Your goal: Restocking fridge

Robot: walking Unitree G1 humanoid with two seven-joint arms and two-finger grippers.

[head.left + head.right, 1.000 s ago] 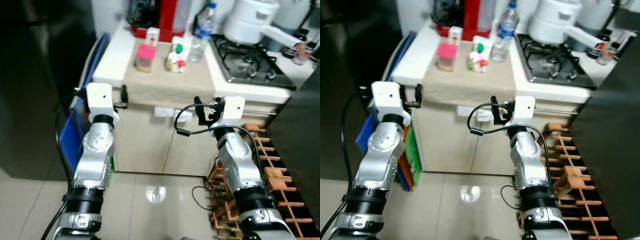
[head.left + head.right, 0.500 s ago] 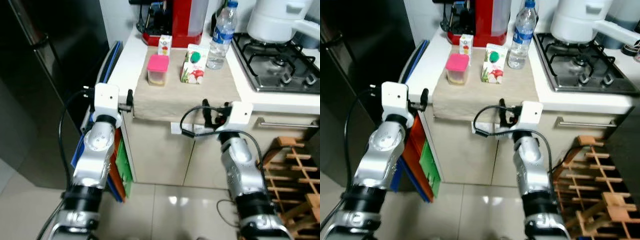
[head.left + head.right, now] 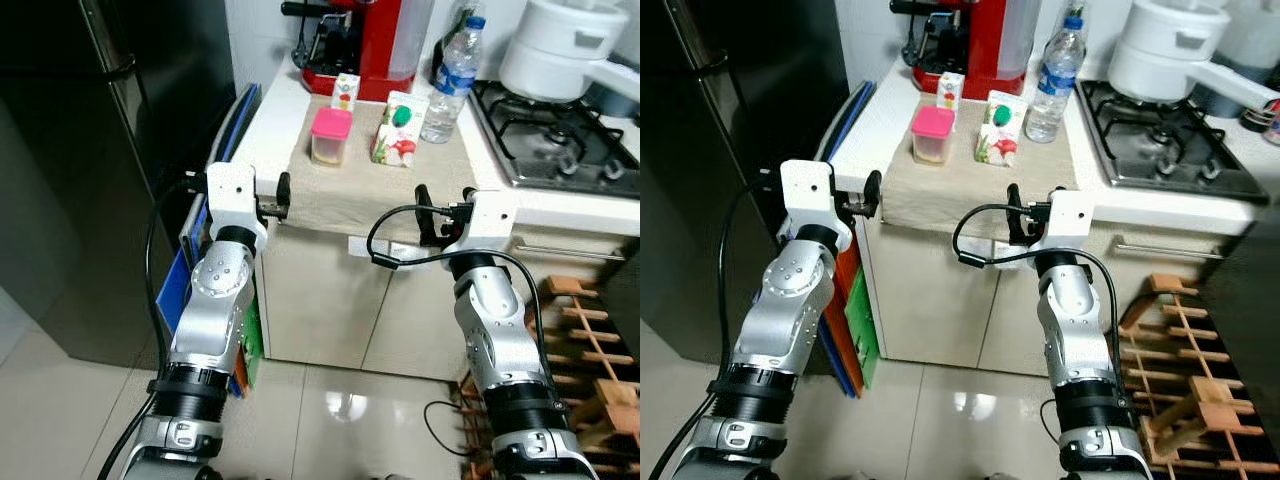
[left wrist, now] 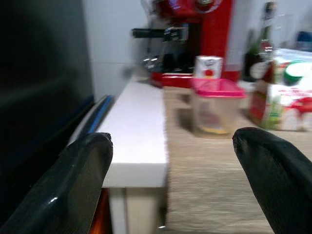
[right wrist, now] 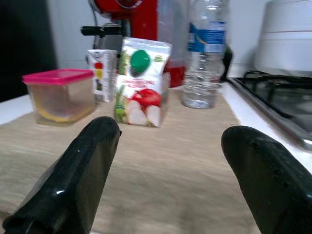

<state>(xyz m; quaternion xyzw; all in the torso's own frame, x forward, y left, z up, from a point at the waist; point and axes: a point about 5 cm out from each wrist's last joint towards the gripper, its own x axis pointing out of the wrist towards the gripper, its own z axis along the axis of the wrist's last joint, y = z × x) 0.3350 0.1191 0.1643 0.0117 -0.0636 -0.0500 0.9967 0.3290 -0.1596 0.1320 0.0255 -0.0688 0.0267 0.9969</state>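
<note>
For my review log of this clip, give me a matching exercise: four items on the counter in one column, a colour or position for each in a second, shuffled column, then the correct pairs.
Items:
1. plastic container
2. water bottle
3. large carton
4. small juice carton

Descriptions:
A. green round cap, radishes pictured on the front
B. pink lid, clear body
C. stands just in front of the red coffee machine
D. blue cap, nearest the gas hob

Pairs: 1-B, 2-D, 3-A, 4-C
</note>
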